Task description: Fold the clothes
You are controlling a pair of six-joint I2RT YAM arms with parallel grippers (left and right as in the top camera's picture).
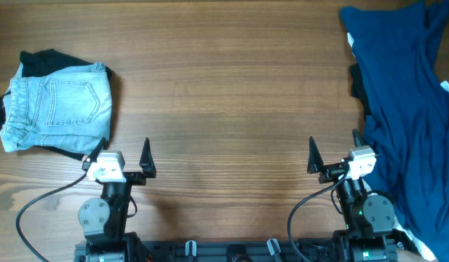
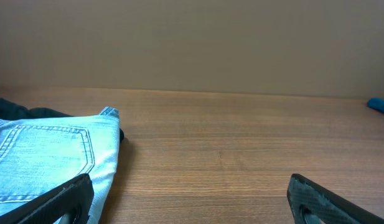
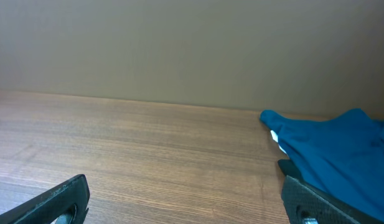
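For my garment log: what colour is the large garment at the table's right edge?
The large garment is plain navy blue; the overhead view shows it best.

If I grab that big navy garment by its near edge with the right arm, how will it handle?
Likely floppy: the navy garment lies in soft wrinkles, so it should drape rather than lift whole. It sprawls over much of the right side of the table, apparently past the edge, so trailing cloth may drag.
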